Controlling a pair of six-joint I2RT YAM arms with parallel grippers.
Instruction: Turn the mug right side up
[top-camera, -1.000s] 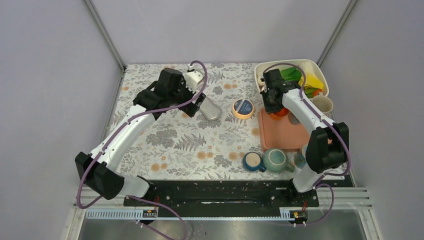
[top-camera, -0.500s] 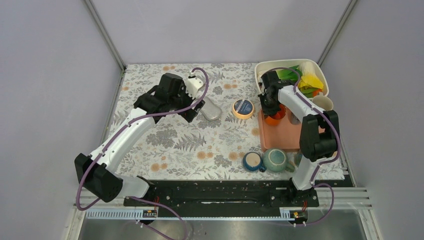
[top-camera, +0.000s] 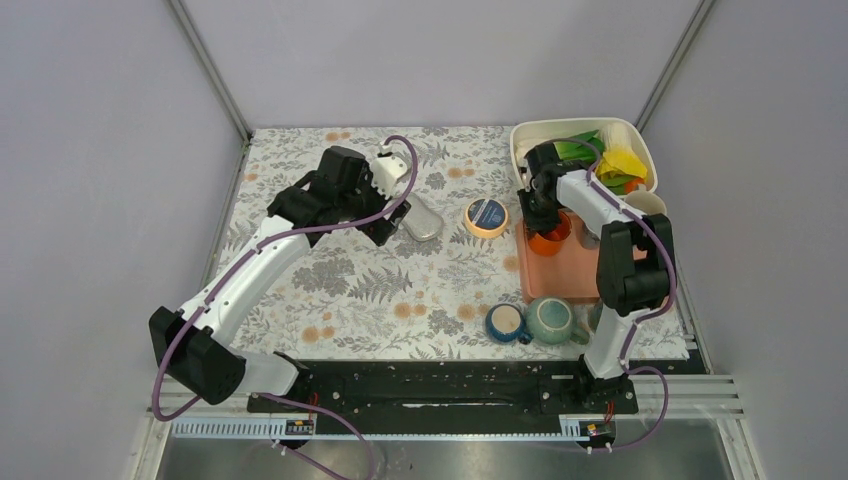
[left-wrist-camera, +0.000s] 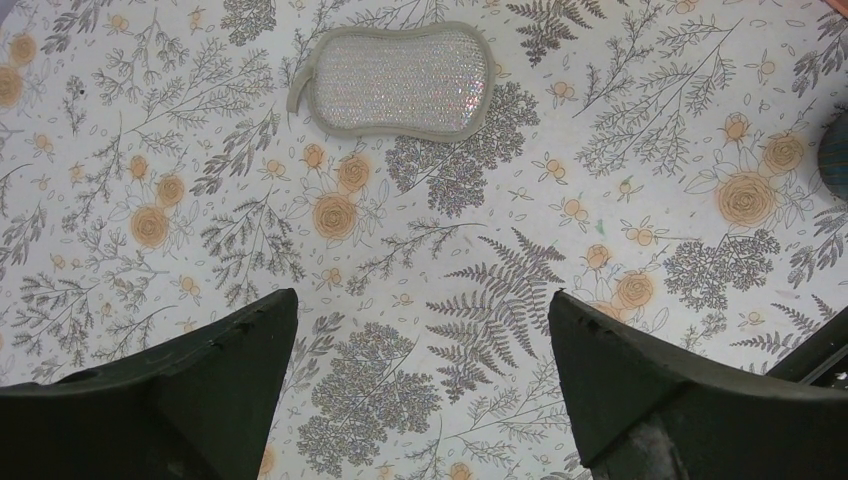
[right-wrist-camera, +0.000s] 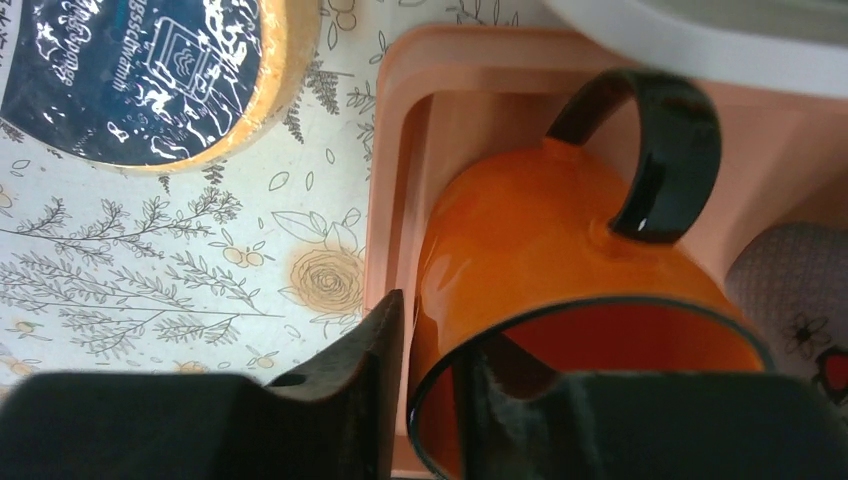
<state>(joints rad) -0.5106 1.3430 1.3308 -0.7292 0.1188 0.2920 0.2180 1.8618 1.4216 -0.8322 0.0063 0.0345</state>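
The flowered bench (top-camera: 380, 290) carries two arms at very different work. The left arm (top-camera: 250, 265) hangs over the pattern with the left jaws spread fully wide and holding nothing, a sponge (left-wrist-camera: 400, 78) lying well ahead of them. The right arm (top-camera: 600, 215) is folded tightly back on itself to reach down beside the white tub (top-camera: 570, 123). Below it the pink tray (top-camera: 570, 280) holds the task's thing: the orange mug (right-wrist-camera: 540, 230) sits in the tray's far corner, the one nearest the tape roll (top-camera: 487, 216). Its mouth is turned up toward the wrist camera, so I judge it upright or very nearly so, though its base is hidden. The right jaws straddle its wall, one jaw outside close by the tray's wall, the other down inside the mouth; whether they pinch the wall or merely flank it I cannot tell. The danger lies in the parting. If the mug leans when let go, it could rock against the tray or roll onto its black handle (right-wrist-camera: 690, 130). If the arm lifts before the jaws are well apart, the inner jaw could catch the black rim (right-wrist-camera: 600, 306) and drag the mug over, or knock it into the grey patterned thing (right-wrist-camera: 790, 290) just beside it. The outer jaw has little room, so opening wide might shove the mug sideways.
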